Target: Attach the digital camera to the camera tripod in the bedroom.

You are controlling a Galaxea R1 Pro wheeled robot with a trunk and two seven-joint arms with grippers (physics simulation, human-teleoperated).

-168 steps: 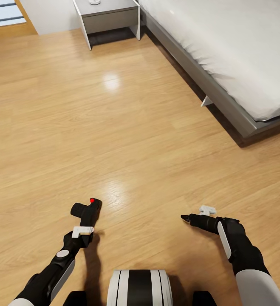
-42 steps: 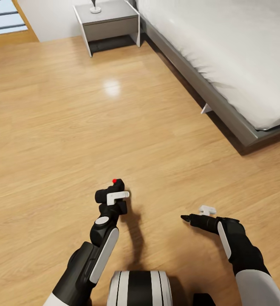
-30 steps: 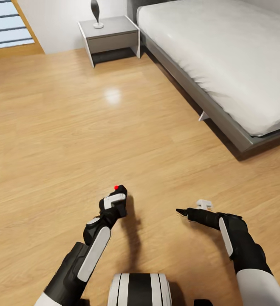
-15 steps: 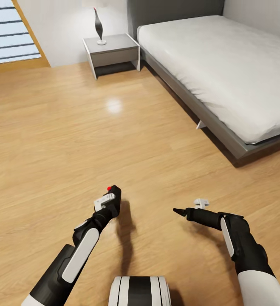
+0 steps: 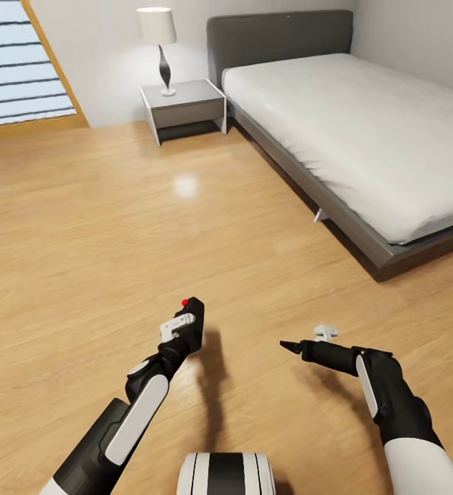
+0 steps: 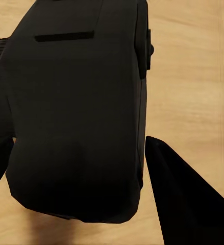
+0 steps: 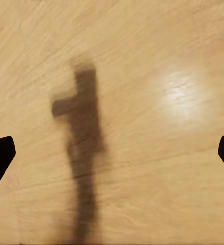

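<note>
No text, label, brand, number or sign can be read in any view. The small black chunky digital camera (image 6: 76, 107) shows plain dark surfaces with no legible marking, and its tiny red dot (image 5: 185, 302) carries no writing. The light wood plank floor (image 5: 82, 227), the grey bedside table (image 5: 185, 106) and the white mattress (image 5: 363, 124) of the grey-framed bed bear no lettering either.
</note>
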